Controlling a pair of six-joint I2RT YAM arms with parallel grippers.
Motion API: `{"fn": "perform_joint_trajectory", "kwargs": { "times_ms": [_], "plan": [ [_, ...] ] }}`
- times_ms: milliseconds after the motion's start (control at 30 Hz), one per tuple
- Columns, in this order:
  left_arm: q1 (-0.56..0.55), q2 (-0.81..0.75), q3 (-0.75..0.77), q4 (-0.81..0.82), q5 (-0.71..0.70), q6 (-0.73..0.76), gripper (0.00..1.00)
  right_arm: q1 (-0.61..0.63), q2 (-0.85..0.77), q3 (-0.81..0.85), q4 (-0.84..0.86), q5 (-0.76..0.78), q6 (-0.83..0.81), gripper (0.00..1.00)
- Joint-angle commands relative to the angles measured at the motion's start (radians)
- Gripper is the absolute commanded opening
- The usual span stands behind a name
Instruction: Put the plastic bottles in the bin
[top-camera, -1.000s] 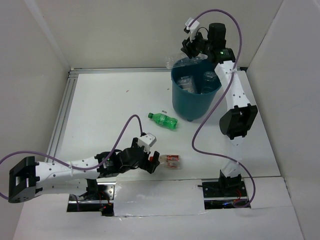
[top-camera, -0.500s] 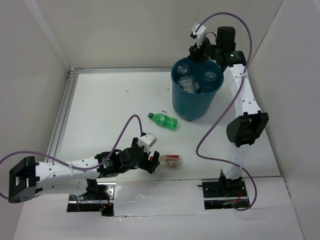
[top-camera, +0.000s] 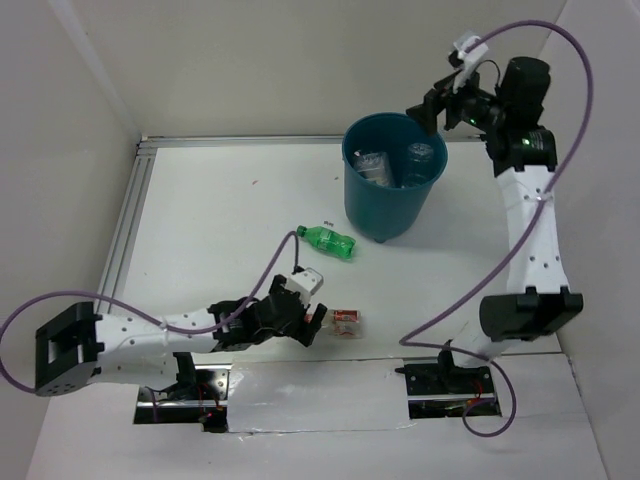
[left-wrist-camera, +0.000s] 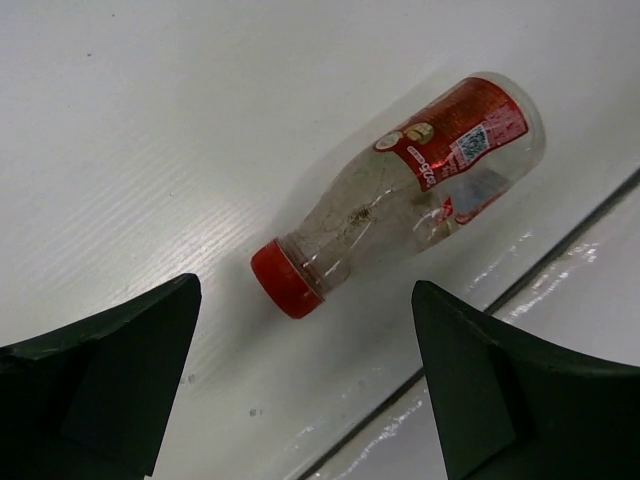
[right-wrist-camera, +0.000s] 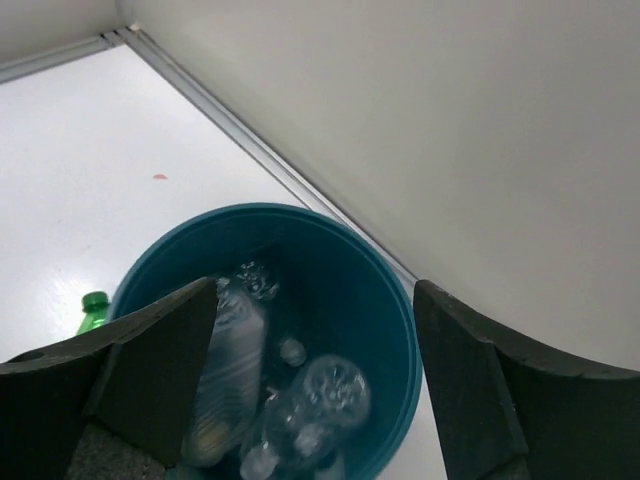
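The right arm has swung up and off to the right in the past second, away from the teal bin (top-camera: 385, 205) it was leaning over, and its right gripper (right-wrist-camera: 315, 300) now hangs high by the bin's right side with jaws wide apart and nothing between them. Clear bottles (right-wrist-camera: 300, 400) lie jumbled inside the bin; how many cannot be counted. The drop on that side looks finished, and the arm reaches far back from its base with the wrist held nearly level beside the bin mouth.

The left arm is still stretched forward, low across the near edge of the white table (top-camera: 220, 200). Its left gripper (left-wrist-camera: 305, 295) is spread open and empty, poised over the red-capped bottle (left-wrist-camera: 400, 190), which lies on its side beside the table's front seam, cap toward the fingers and not yet touched.

The green bottle (top-camera: 328, 241) rests on its side in the middle of the table, well apart from both grippers. By this count two bottles remain outside the bin.
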Motion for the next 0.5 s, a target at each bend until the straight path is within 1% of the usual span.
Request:
{"fn": "perform_joint_trajectory", "kwargs": {
  "times_ms": [0,67,100,133,167,200,267,300,400,433,467],
  "plan": [
    [-0.004,0.122,0.085,0.046,-0.023,0.129,1.00,-0.038,-0.131,-0.114,0.048,-0.101,0.116,0.86],
    [-0.004,0.199,0.151,0.046,-0.023,0.190,1.00,-0.067,-0.195,-0.178,-0.011,-0.133,0.078,0.87],
    [-0.004,0.256,0.169,0.046,-0.014,0.248,1.00,-0.076,-0.215,-0.243,-0.027,-0.153,0.050,0.87],
    [-0.004,0.274,0.180,0.055,-0.014,0.281,1.00,-0.101,-0.235,-0.275,-0.042,-0.153,0.039,0.87],
    [-0.004,0.285,0.180,0.099,0.013,0.321,1.00,-0.115,-0.255,-0.304,-0.059,-0.173,0.028,0.87],
    [-0.004,0.285,0.180,0.118,0.068,0.394,1.00,-0.130,-0.294,-0.332,-0.091,-0.198,0.001,0.87],
    [0.005,0.297,0.201,0.131,0.150,0.465,1.00,-0.168,-0.329,-0.401,-0.115,-0.207,-0.012,0.87],
    [0.005,0.298,0.201,0.131,0.235,0.521,1.00,-0.182,-0.363,-0.419,-0.127,-0.216,-0.034,0.87],
    [0.014,0.380,0.243,0.065,0.322,0.566,1.00,-0.239,-0.398,-0.470,-0.147,-0.244,-0.044,0.87],
    [0.026,0.405,0.243,0.055,0.375,0.576,0.96,-0.251,-0.412,-0.479,-0.165,-0.253,-0.056,0.87],
    [0.026,0.428,0.257,0.055,0.395,0.586,0.95,-0.276,-0.412,-0.496,-0.165,-0.262,-0.067,0.87]
  ]
}}
